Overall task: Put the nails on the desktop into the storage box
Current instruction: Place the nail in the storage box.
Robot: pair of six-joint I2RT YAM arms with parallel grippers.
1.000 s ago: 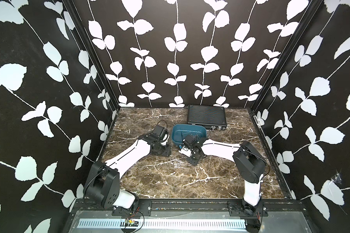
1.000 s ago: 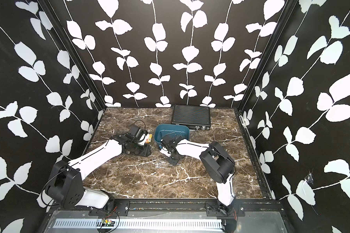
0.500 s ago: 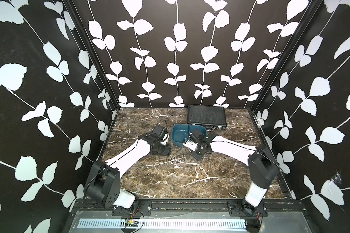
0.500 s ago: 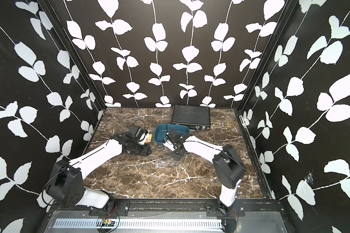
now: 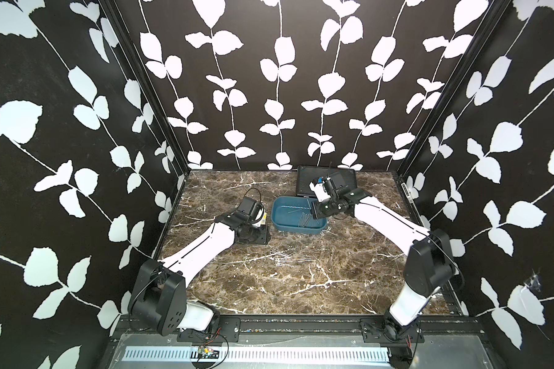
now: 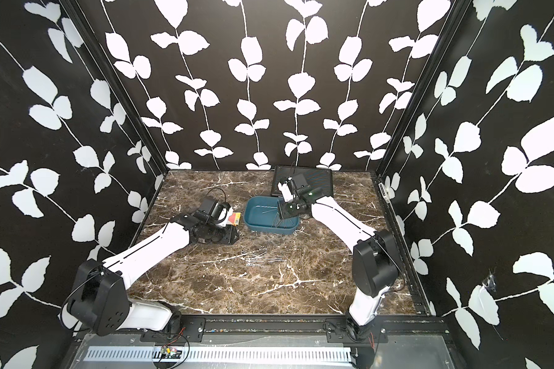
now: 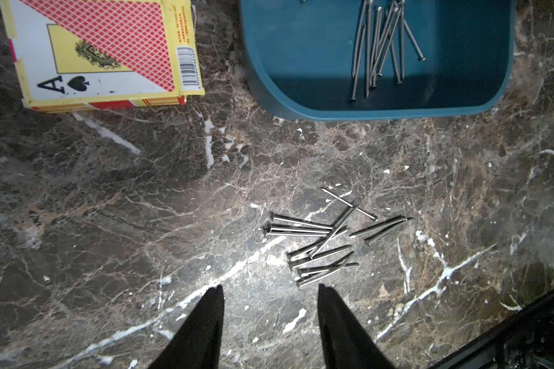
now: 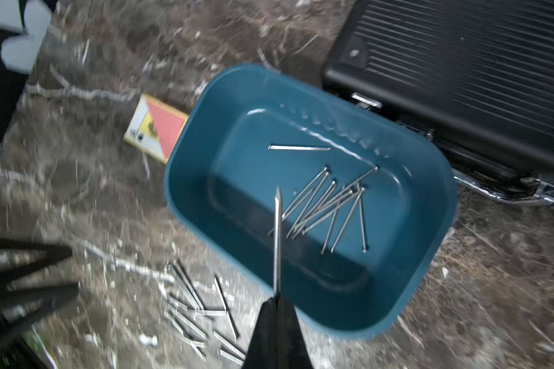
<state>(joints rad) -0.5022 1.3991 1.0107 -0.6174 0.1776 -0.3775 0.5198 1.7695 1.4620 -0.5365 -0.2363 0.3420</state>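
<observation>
Black case (image 8: 461, 80): ribbed lid, metal latches along one edge; stands near the back wall.
Card box (image 7: 109, 54): lies flat, ace of spades and red lattice print facing up.
Walls (image 5: 269, 80): black, white leaf vines.

Just ahead of the left gripper's (image 7: 270, 287) fingertips (image 7: 328, 302) a heap of nails (image 7: 325, 238) lies on the desktop (image 7: 109, 223), with the storage box (image 7: 333, 112) holding more nails (image 7: 379, 48) farther ahead and a card box (image 7: 103, 51) beside it, while a single nail (image 8: 277, 239) between the right gripper's (image 8: 277, 295) fingers (image 8: 267, 322) reaches over that box, a case (image 8: 461, 80) beyond.
</observation>
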